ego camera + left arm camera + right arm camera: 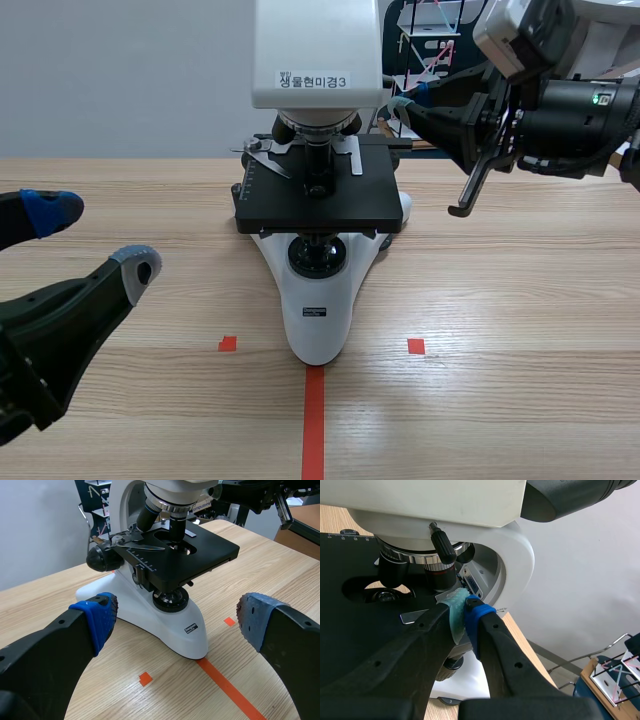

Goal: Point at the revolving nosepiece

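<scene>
Right wrist view alone shows right pincer point(464, 611) closed, empty, near the revolving nosepiece point(399, 554); left pincer point(177, 617) wide open.

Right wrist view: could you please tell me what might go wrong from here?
1. The shut right gripper sits close by an objective lens; moving forward could bump it.
2. Its tips look nearer that lens than the revolving nosepiece above, so the pointing may read as the wrong part.

You will find the revolving nosepiece point(318, 122) at upper centre of frame, beneath the white head point(318, 50), its dark objectives point(318, 155) pointing down over the black stage point(320, 207).
</scene>
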You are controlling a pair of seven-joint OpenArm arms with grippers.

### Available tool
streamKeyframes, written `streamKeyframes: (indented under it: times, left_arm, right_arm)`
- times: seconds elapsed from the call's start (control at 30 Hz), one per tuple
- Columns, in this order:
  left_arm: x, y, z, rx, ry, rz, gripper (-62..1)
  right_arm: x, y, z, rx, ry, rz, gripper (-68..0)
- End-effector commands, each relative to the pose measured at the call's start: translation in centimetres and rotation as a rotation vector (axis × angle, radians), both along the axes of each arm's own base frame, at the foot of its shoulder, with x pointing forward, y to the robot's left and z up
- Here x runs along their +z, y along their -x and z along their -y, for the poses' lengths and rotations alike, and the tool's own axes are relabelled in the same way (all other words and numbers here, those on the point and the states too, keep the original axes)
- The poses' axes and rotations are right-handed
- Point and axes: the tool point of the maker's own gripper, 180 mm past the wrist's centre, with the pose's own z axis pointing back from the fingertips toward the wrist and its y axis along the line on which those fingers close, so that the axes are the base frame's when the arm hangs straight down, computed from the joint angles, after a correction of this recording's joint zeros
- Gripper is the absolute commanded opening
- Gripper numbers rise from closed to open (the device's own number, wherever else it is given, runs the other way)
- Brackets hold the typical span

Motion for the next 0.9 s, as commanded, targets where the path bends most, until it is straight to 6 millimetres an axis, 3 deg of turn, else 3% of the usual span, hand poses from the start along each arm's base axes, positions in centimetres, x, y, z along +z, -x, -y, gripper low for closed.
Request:
streamKeyframes:
  times: [0.0, 0.87]
  left_arm:
    - [0.59, -0.01, 0.07, 0.001, 0.017, 0.017, -10.3]
    - [0.59, -0.01, 0.07, 0.001, 0.017, 0.017, -10.3]
  right_arm:
    - [1.51, -0.14, -0.17, 0.013, -0.019, 0.034, -67.4]
    - [1.17, 0.1, -0.6, 0.026, -0.014, 0.025, -67.4]
